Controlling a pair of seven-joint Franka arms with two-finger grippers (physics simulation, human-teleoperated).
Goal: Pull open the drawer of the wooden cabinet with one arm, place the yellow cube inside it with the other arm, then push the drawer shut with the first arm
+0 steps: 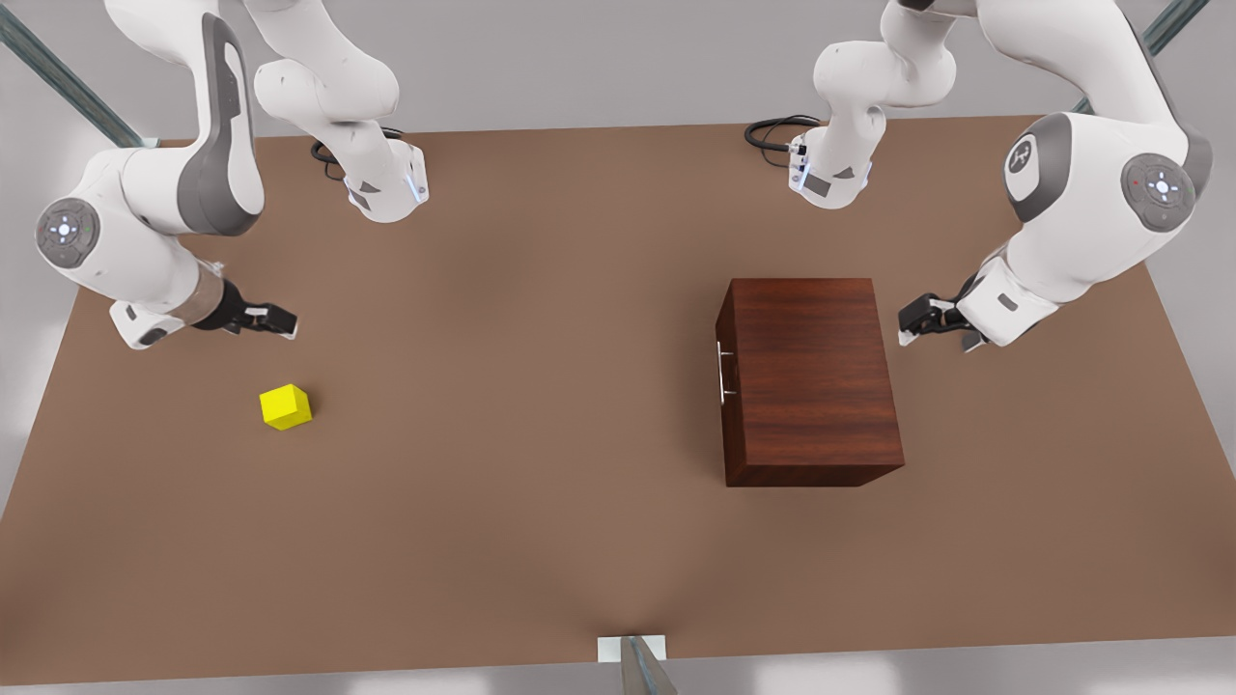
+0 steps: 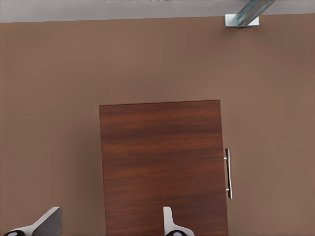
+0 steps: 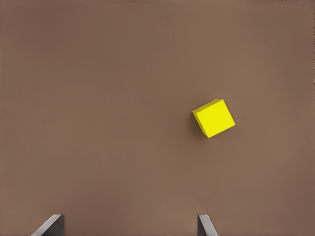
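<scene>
The wooden cabinet (image 1: 811, 376) (image 2: 162, 167) stands on the table, toward the front view's right. Its drawer is shut flush, and the silver bar handle (image 1: 722, 372) (image 2: 228, 173) faces the front view's left. My left gripper (image 1: 912, 323) (image 2: 110, 221) hovers open beside the cabinet's back corner, on the side opposite the handle. The yellow cube (image 1: 286, 406) (image 3: 213, 118) lies on the table at the front view's left. My right gripper (image 1: 280, 320) (image 3: 129, 223) hangs open a little behind the cube, apart from it, holding nothing.
The brown table (image 1: 541, 502) spreads wide between cube and cabinet. Both arm bases (image 1: 386, 183) (image 1: 830, 174) stand at the back edge with black cables. A metal post bracket (image 1: 632, 652) (image 2: 241, 19) sits at the near edge.
</scene>
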